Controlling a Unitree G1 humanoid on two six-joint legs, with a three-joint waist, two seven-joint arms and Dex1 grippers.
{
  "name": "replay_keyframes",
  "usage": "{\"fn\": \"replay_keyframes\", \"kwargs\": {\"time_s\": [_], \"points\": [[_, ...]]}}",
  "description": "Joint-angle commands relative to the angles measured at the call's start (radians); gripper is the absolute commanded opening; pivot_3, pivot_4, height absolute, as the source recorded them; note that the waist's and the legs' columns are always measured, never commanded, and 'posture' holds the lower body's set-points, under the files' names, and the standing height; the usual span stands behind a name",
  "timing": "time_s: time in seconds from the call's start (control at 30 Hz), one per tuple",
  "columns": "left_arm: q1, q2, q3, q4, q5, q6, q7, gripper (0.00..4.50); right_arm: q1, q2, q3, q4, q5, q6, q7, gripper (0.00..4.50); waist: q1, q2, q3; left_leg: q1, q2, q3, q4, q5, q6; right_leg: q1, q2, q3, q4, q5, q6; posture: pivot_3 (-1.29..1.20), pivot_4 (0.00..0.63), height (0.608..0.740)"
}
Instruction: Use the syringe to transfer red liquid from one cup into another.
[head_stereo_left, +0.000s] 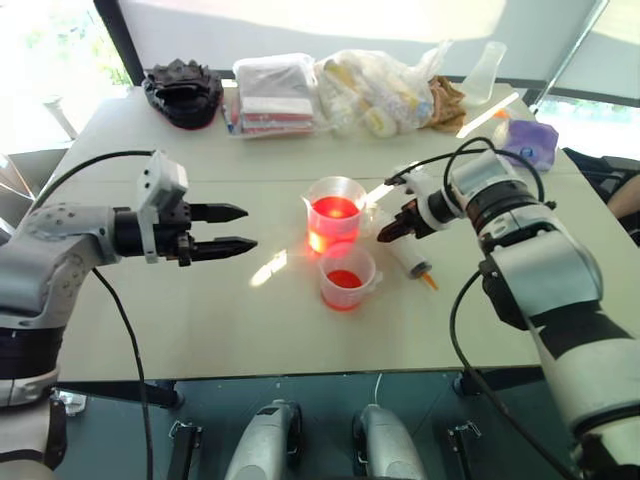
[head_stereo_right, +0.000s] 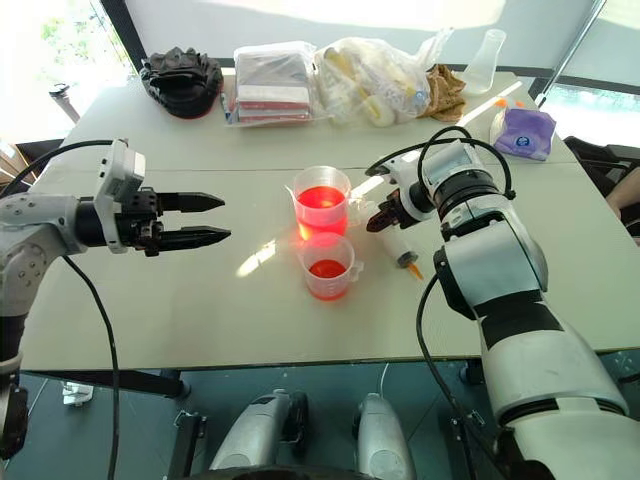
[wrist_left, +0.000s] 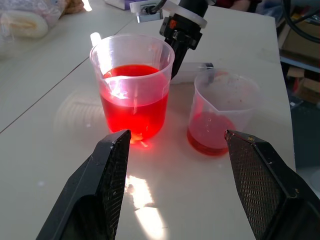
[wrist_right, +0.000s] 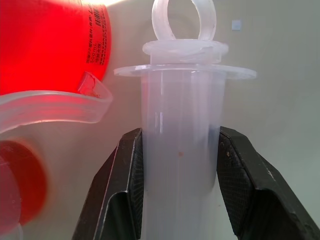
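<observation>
Looking through my right wrist camera, I see the right gripper (wrist_right: 180, 165) clamped on the syringe (wrist_right: 180, 150) lying on the table (head_stereo_left: 200, 300) beside the beaker (head_stereo_left: 335, 210), half red; the smaller cup (head_stereo_left: 346, 275) holds little. Left gripper (head_stereo_left: 225, 228) hangs wide, empty.

Clear syringe (head_stereo_left: 410, 255) lying flat on the table, orange tip toward the robot, just right of both cups. Spouted beaker (head_stereo_left: 334, 213) about half full of red liquid (head_stereo_left: 333, 208); shorter cup (head_stereo_left: 346, 277) in front, shallowly filled.
</observation>
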Motion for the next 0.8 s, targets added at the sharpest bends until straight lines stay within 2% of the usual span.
{"fn": "replay_keyframes", "kwargs": {"time_s": [0.03,0.13,0.23,0.3,0.43,0.5,0.67,0.8], "points": [[-0.020,0.006,0.030,0.004,0.008,-0.024,0.007,3.15,0.015,-0.028,-0.070,0.007,0.011,0.011,-0.073,1.49,0.000,0.000,0.000,0.000,0.000,0.000,0.000,0.000,-0.001,0.000,0.000,0.000,0.000,0.000,0.000,0.00,0.150,0.740],[-0.031,0.017,0.035,0.033,0.022,-0.038,0.000,3.15,-0.020,-0.073,-0.159,-0.006,0.049,0.026,-0.114,1.49,0.001,0.000,0.000,0.000,0.000,0.000,0.000,-0.001,-0.003,-0.001,0.000,0.000,0.000,0.000,0.000,0.00,0.150,0.740],[-0.067,0.029,0.031,0.098,0.046,-0.063,-0.018,3.15,-0.098,-0.156,-0.225,-0.064,0.072,-0.054,-0.126,1.49,0.006,0.002,0.001,-0.002,0.000,0.000,0.000,-0.001,-0.003,-0.002,-0.001,0.000,0.000,0.000,-0.001,0.00,0.150,0.740],[-0.118,0.027,0.012,0.157,0.068,-0.085,-0.032,3.15,-0.130,-0.195,-0.225,-0.144,0.065,-0.139,-0.090,1.49,0.003,0.002,0.002,-0.007,0.000,0.000,0.000,-0.001,-0.003,-0.007,-0.001,0.001,0.000,0.000,0.000,0.00,0.150,0.740],[-0.232,0.002,-0.031,0.278,0.115,-0.132,-0.067,3.15,-0.140,-0.205,-0.296,-0.312,0.144,-0.170,-0.038,1.49,-0.008,0.002,0.001,-0.006,0.001,0.001,-0.002,0.001,-0.001,-0.008,0.001,0.001,0.000,0.000,0.000,0.00,0.150,0.740],[-0.295,-0.035,-0.026,0.355,0.112,-0.130,-0.061,3.15,-0.081,-0.174,-0.371,-0.468,0.219,-0.219,-0.055,1.49,-0.014,0.002,0.001,-0.005,0.001,0.001,-0.003,0.001,-0.001,-0.007,0.001,0.000,0.000,0.000,0.000,0.00,0.150,0.740],[-0.427,-0.109,-0.002,0.516,0.104,-0.124,-0.050,3.15,0.165,0.005,-0.516,-0.952,0.433,-0.205,-0.149,1.49,-0.015,0.000,0.001,-0.006,0.001,0.002,0.001,0.001,0.000,-0.006,0.001,0.000,0.004,0.001,0.001,0.00,0.150,0.740],[-0.494,-0.127,-0.003,0.575,0.113,-0.139,-0.057,3.15,0.296,0.124,-0.564,-1.109,0.542,-0.190,-0.250,1.49,-0.003,0.000,0.001,-0.007,0.001,0.001,0.001,0.001,0.001,-0.007,0.001,0.000,0.005,0.001,0.001,0.00,0.150,0.740]]}}
